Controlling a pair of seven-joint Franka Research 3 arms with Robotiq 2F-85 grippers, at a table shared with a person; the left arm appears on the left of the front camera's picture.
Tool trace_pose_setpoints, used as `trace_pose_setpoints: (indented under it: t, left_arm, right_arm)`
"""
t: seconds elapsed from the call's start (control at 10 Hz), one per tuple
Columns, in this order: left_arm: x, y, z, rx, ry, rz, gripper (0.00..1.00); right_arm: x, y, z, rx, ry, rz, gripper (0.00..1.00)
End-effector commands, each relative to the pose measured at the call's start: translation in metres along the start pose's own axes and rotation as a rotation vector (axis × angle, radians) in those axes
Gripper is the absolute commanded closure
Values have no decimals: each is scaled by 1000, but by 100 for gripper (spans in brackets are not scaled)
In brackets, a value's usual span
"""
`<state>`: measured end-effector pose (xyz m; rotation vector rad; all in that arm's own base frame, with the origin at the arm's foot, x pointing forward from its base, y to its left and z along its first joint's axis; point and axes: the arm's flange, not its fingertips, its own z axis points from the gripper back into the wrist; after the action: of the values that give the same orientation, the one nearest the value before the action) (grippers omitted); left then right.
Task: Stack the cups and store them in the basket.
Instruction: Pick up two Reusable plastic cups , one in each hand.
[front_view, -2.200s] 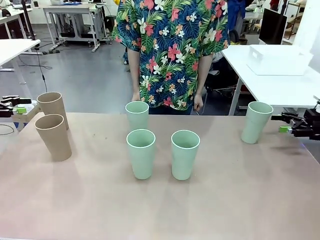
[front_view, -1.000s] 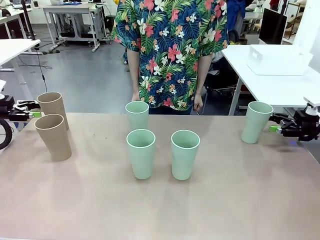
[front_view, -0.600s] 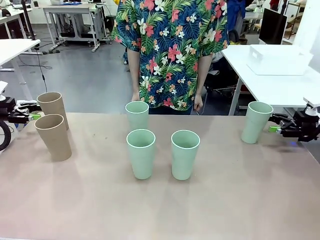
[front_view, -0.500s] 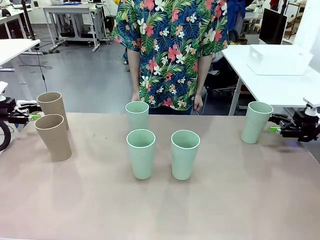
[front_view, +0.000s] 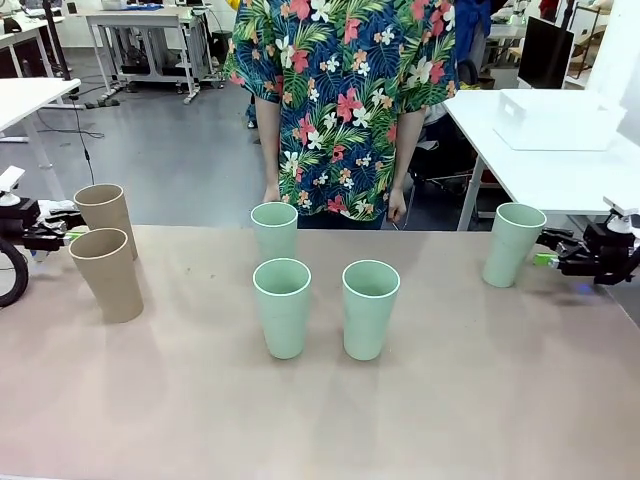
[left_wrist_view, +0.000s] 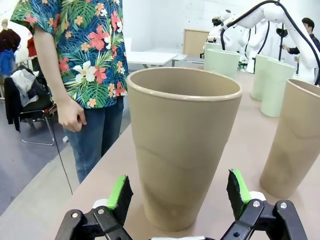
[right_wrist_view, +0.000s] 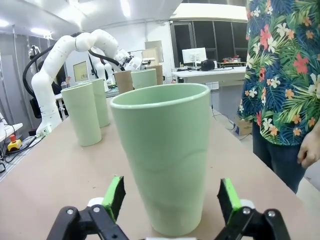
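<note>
Bench (front_view: 450, 400): a wide tan top that carries all six cups, with a pair of fingers reaching in at each end.
Person (front_view: 340, 100): stands at the far edge in a flowered shirt with arms hanging, well apart from both pairs of fingers.
Basket (front_view: 560, 125): a white bin on a separate white table (front_view: 540, 182), beyond the fingers of the right gripper (front_view: 547, 248) and well apart from them.
Far tan cup (left_wrist_view: 182, 145): stands mouth up between the fingers of the left gripper (front_view: 70, 226), with a gap showing on each side.
Near tan cup (front_view: 107, 272): stands mouth up just beside the far tan cup, outside the left fingers and on the robot's side of them.
End mint cup (right_wrist_view: 162, 155): stands mouth up just ahead of the right fingers.
Back mint cup (front_view: 274, 231): stands mouth up mid-bench near the person, well apart from both pairs of fingers.
Front-left mint cup (front_view: 282, 307): stands mouth up just in front of the back mint cup.
Front-right mint cup (front_view: 370, 308): stands mouth up near the front-left mint cup, not touching it.
Left fingers (left_wrist_view: 120, 192): spread wide with the green pads level with the far tan cup's lower half. They grip nothing.
Right fingers (right_wrist_view: 115, 196): spread wide with the green pads just short of the end mint cup. They grip nothing.
</note>
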<state>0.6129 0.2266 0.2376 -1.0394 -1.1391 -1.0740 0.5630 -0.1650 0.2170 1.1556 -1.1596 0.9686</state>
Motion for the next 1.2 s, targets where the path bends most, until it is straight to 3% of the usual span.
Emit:
trace_pose_setpoints:
  t: [0.0,1.1]
  left_arm:
    - [1,-8,-10,19,-25,-29,0]
    - [0,-13,-42,11,-73,-16,0]
  right_arm:
    - [6,7,-13,-43,-9,11,0]
    - [11,24,-38,-43,-8,-20,0]
